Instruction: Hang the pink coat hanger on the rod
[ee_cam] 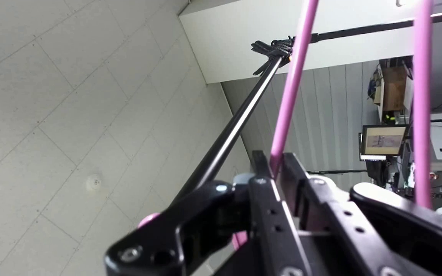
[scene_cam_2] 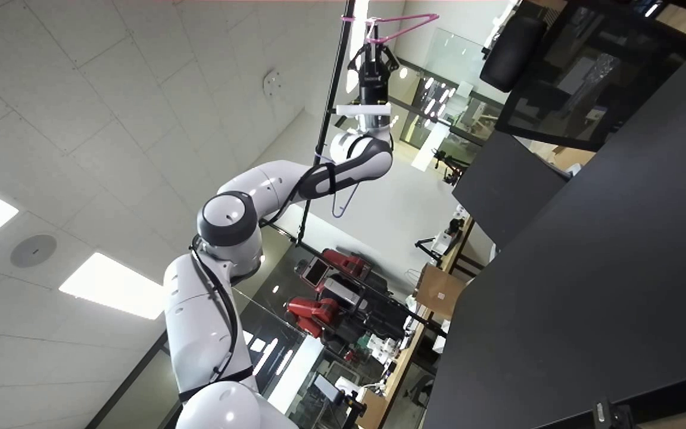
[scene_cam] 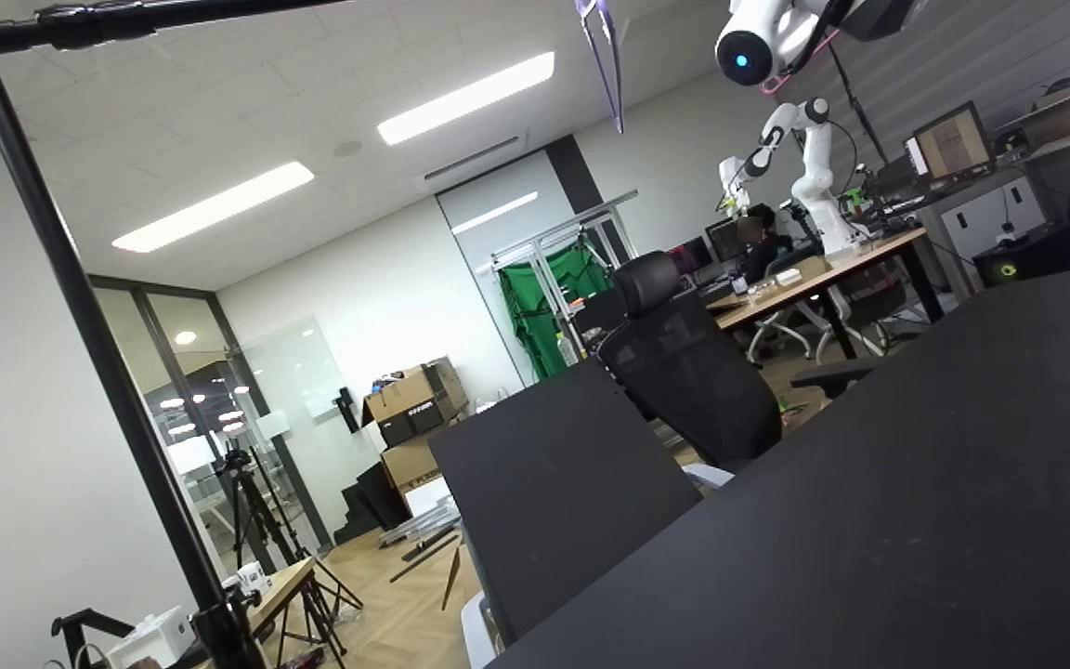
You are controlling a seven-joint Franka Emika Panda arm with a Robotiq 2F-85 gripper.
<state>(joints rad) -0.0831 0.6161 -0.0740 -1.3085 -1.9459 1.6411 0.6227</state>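
A purple hanger (scene_cam_2: pixel 351 199) hangs at the glossy black rod (ee_cam: pixel 230 130), partly behind my arm (scene_cam_2: pixel 194 310) in an exterior view. My hand (ee_cam: pixel 274 161) is narrow, pinching the slim, smooth pink hanger (ee_cam: pixel 293 82) near the rod; fingers (ee_cam: pixel 294 169) cover part of it, and I can't tell whether it touches

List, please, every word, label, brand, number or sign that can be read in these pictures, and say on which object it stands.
There are none that I can read.
Stacked boxes, in an exterior view: pale marks on a dark part, too small to read.
Monitor, in the wrist view: on-screen marks, too blurred to read.
Pink coat hanger: no lettering shows.
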